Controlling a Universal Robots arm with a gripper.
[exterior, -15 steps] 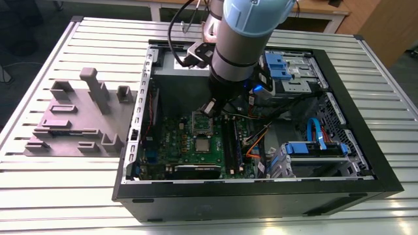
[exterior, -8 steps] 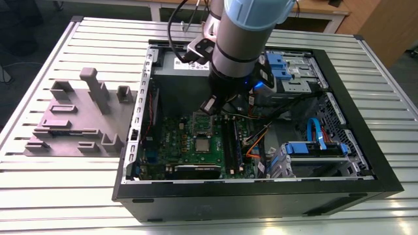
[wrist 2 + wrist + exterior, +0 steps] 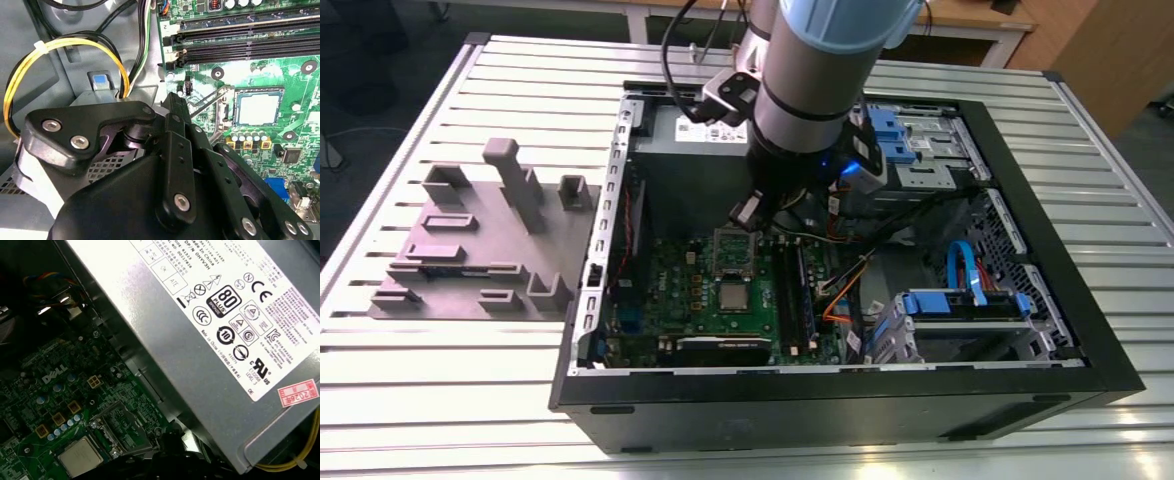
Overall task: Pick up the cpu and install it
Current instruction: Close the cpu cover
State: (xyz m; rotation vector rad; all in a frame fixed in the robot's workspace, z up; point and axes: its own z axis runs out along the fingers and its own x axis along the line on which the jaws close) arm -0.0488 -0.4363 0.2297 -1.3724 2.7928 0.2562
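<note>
The cpu [image 3: 735, 296] is a small square chip with a silvery top. It lies flat in the socket on the green motherboard [image 3: 667, 290] inside the open computer case [image 3: 854, 400]. In both wrist views the cpu [image 3: 258, 108] [image 3: 80, 456] sits within the socket, and the hinged socket frame [image 3: 117, 422] stands swung open beside it. The thin socket lever [image 3: 210, 100] is raised. My gripper [image 3: 750, 213] hangs above the board, beyond the socket towards the power supply and apart from the cpu. Its black linkage body [image 3: 175, 150] shows close up.
A silver power supply [image 3: 200, 315] sits close beside the arm's wrist. Yellow cables [image 3: 30, 65], memory slots [image 3: 250, 40] and blue drive brackets [image 3: 961, 300] crowd the case. A grey fixture block [image 3: 480, 240] stands on the slatted table at the exterior view's left.
</note>
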